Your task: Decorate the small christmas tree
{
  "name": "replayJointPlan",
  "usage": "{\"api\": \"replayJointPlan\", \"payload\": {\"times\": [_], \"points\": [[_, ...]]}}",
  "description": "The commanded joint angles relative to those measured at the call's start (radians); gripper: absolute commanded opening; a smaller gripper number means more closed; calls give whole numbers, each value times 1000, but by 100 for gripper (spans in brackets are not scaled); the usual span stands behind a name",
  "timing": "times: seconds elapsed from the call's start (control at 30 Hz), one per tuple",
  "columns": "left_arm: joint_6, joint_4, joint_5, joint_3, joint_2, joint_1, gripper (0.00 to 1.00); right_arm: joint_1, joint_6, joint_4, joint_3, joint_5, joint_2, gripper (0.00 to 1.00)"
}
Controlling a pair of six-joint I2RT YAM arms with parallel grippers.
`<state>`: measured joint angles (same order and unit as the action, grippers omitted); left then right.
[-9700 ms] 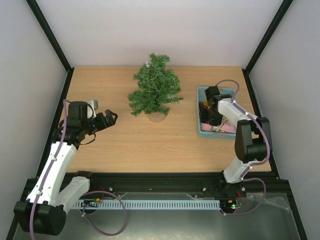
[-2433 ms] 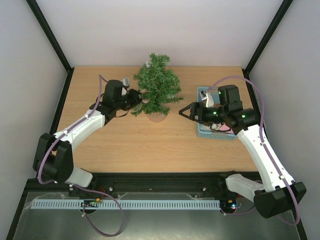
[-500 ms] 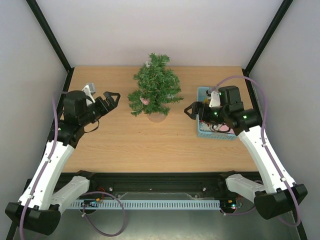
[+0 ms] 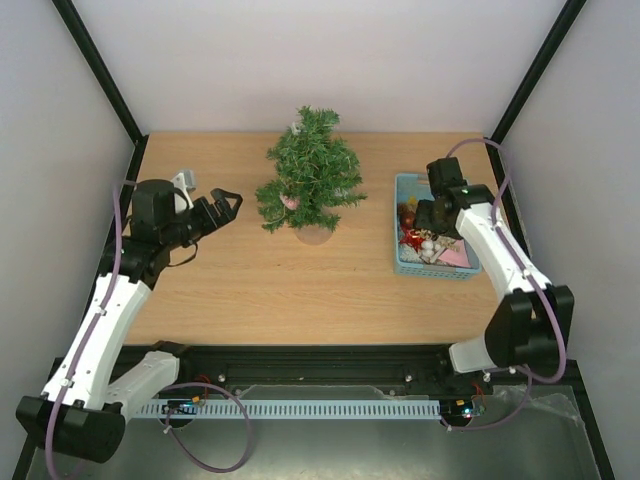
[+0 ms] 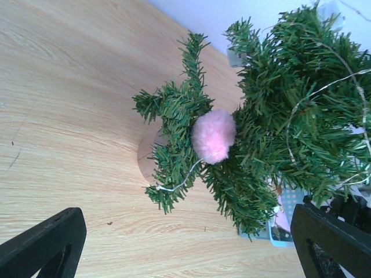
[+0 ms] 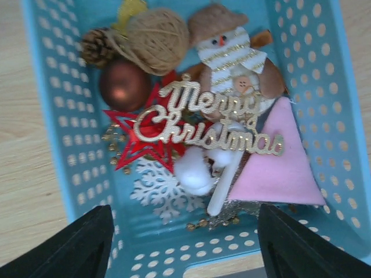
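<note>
The small christmas tree (image 4: 312,182) stands at the back middle of the table on its round tan base (image 4: 313,235). A pink pompom (image 5: 213,136) hangs on a left branch, its white string looped over the needles. My left gripper (image 4: 228,205) hovers left of the tree, open and empty, and its black fingertips (image 5: 49,243) frame the tree in the left wrist view. My right gripper (image 4: 428,222) hangs over the light-blue basket (image 4: 399,228), open with nothing between its fingers (image 6: 81,243). Below it lie a white pompom (image 6: 194,168) and a gold "Merry Christmas" sign (image 6: 214,124).
The basket's perforated wall (image 6: 52,116) also encloses a red star (image 6: 139,142), a snowman (image 6: 232,52), a twine ball (image 6: 156,37), a brown bauble (image 6: 123,86), a pine cone (image 6: 95,46), a pink triangle (image 6: 278,171) and a white snowflake (image 6: 159,194). A thin wire garland (image 5: 348,75) winds through the tree.
The left gripper has drawn back from the tree, leaving the pink pompom on a branch. The right gripper has swung from beside the tree back over the basket.
</note>
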<state>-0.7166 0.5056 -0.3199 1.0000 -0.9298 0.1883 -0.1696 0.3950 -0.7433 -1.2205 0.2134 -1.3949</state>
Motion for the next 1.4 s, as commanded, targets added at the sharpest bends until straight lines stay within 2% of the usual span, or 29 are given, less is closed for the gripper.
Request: {"api": "replayJointPlan", "payload": {"times": [0.0,0.13,0.23,0.43,0.67,0.87,1.0,1.1,1.37], "points": [[51,20,-64,-8,-24,-27,99,2,-21,-33,-3,116,-90,66],[75,25,-89,-8,-36,-52,99,2,-11,8,15,85,-162,61],[90,29,-106,-12,-41,-73,99,3,-10,33,21,80,-211,51],[106,30,-128,-21,-44,-104,99,2,-5,32,5,93,-293,46],[115,27,-147,-24,-47,-119,99,4,-1,31,-14,96,-352,46],[123,28,-160,-18,-53,-124,99,11,-2,28,-26,93,-382,30],[123,25,-164,-16,-51,-126,99,16,0,24,-32,93,-377,13],[124,24,-170,-16,-52,-127,99,16,3,23,-26,92,-336,3],[126,28,-180,-6,-46,-127,99,15,19,-35,-49,11,-105,1]]}}
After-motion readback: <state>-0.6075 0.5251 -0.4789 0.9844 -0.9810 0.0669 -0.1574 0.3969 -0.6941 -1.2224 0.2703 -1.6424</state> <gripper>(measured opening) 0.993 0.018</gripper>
